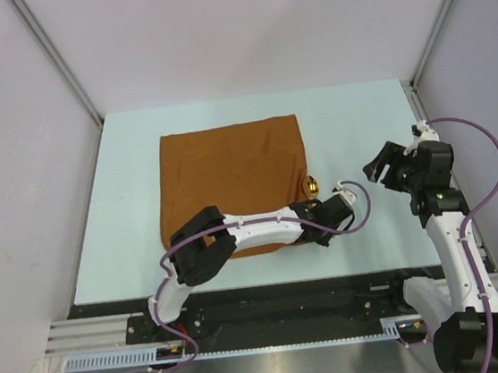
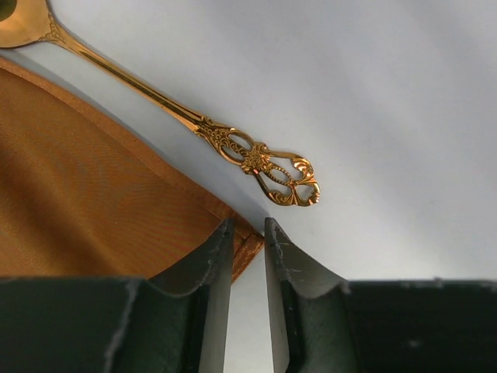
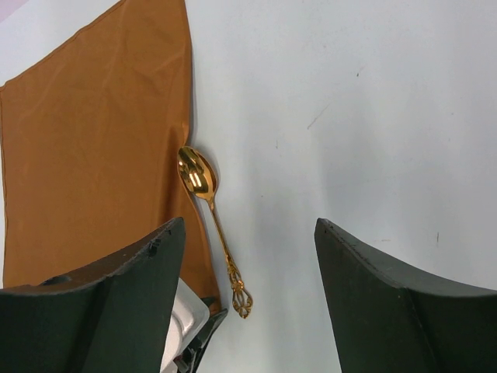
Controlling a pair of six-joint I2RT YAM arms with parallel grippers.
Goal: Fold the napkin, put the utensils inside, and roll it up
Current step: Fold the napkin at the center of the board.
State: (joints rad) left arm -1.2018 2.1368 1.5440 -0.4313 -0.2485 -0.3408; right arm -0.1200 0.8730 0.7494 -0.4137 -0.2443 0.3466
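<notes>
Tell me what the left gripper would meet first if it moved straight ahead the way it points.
The left gripper would first meet the napkin corner, which lies right at its fingertips. Beyond that, probably the spoon handle, though depth is unclear.

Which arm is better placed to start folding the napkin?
Left. The left gripper straddles the napkin's near corner, beside the spoon. The right gripper hangs open over the table, off the cloth.

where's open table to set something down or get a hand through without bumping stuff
Widest bare table: right of the spoon, running to the far right corner, with the right gripper above its near part. A narrower strip lies left of the napkin. Crowded: the napkin's near right corner, where the left gripper and spoon handle meet.
</notes>
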